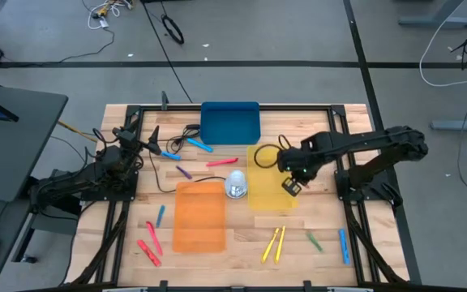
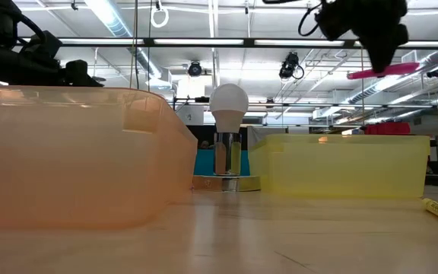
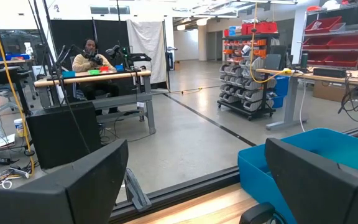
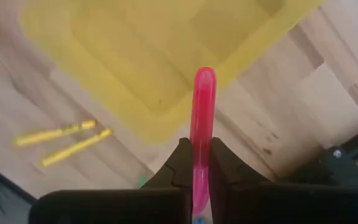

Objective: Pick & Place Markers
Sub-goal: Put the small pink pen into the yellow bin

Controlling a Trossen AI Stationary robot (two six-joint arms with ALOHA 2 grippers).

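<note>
- Right gripper (image 4: 194,163): jaws clamped on a pink marker (image 4: 202,118), held in the air above the yellow tray (image 1: 272,195). The low view shows the marker lying roughly level, well clear of the tray's rim.
- Left gripper (image 3: 191,180): jaws wide, holding nothing, parked at the table's left edge near the blue tray (image 1: 230,123).
- Handling, as judged: the marker looks light, stiff and smooth-barrelled. The grip sits near the middle, so the barrel juts out on both sides of the fingers; a hold near one end would resist twisting less.
- Containers: the yellow tray appears empty in the right wrist view. The orange tray (image 1: 199,217) and the blue tray show no markers inside from above.
- Remaining markers lie loose on the wood: two yellow markers (image 1: 274,243) beside the yellow tray, a green marker (image 1: 314,241) near them, and red markers (image 1: 149,247) by the orange tray.
- A light bulb (image 2: 228,103) stands upright between the orange and yellow trays.
</note>
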